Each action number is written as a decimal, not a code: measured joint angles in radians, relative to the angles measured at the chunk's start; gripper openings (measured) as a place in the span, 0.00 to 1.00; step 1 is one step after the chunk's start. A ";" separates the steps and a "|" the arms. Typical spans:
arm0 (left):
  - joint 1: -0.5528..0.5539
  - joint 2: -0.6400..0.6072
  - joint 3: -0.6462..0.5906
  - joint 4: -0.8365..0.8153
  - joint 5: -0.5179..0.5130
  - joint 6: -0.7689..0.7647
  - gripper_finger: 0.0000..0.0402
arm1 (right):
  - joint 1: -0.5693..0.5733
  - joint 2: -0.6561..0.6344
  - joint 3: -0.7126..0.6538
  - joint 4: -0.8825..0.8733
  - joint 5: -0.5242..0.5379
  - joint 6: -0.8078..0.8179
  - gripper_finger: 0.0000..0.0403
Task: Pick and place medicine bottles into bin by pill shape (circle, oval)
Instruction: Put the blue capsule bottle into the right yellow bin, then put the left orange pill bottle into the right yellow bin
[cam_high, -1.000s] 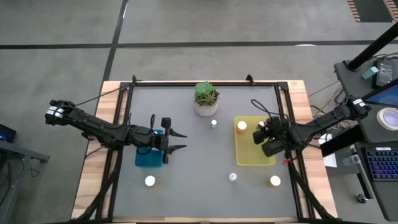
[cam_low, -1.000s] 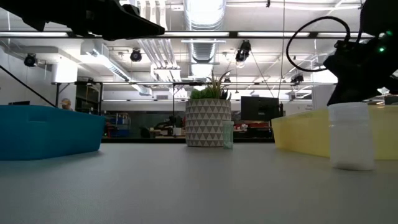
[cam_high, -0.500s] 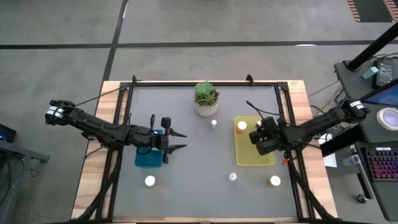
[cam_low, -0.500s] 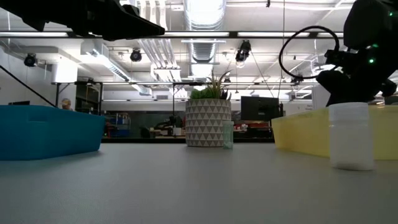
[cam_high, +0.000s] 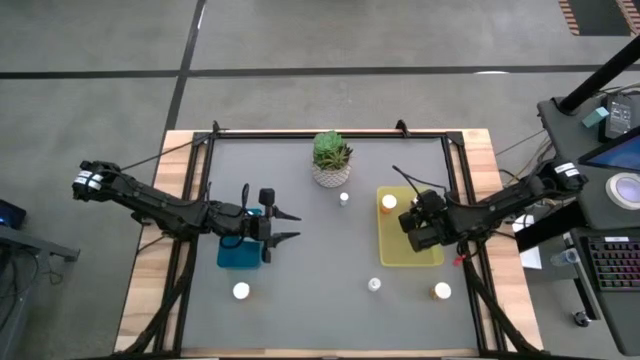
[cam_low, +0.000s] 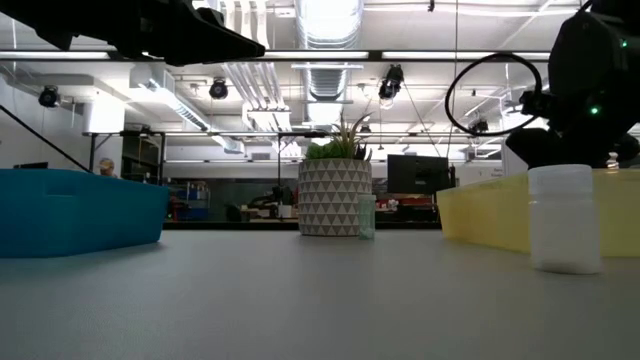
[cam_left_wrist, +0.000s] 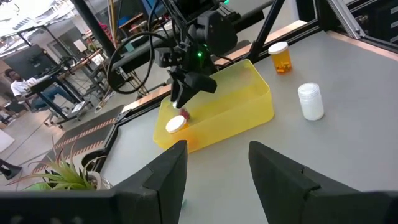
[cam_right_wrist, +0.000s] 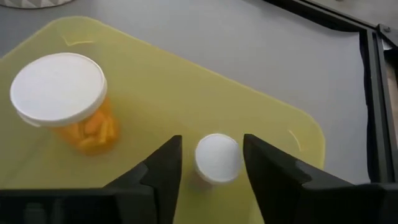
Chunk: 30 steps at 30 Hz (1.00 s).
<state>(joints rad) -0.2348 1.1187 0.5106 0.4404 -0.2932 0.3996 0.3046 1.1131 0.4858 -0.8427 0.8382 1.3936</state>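
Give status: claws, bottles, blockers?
Right claw open over yellow bin, small white-capped bottle between its fingers. Left claw open, idle at blue bin. No blockers.

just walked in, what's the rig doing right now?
It is sorting medicine bottles into bins. The right tool is over the yellow bin, fingers apart around a small white-capped bottle standing inside it, beside an amber bottle already there. The left tool hangs open by the blue bin, holding nothing. Four bottles are out on the table; one of them is the white-capped one at the front left.
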 joint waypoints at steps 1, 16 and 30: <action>0.000 0.000 0.000 0.000 0.000 0.000 0.39 | 0.000 0.002 0.000 0.000 0.000 0.002 0.44; 0.000 0.000 0.000 -0.001 0.000 -0.089 0.39 | 0.000 -0.079 0.134 -0.013 0.000 -0.187 0.49; -0.003 0.071 -0.014 0.018 0.000 -0.432 0.39 | 0.094 -0.077 0.257 0.246 0.197 -0.696 0.40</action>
<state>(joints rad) -0.2375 1.1897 0.4967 0.4585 -0.2928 -0.0322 0.3987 1.0363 0.7424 -0.5967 1.0350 0.6978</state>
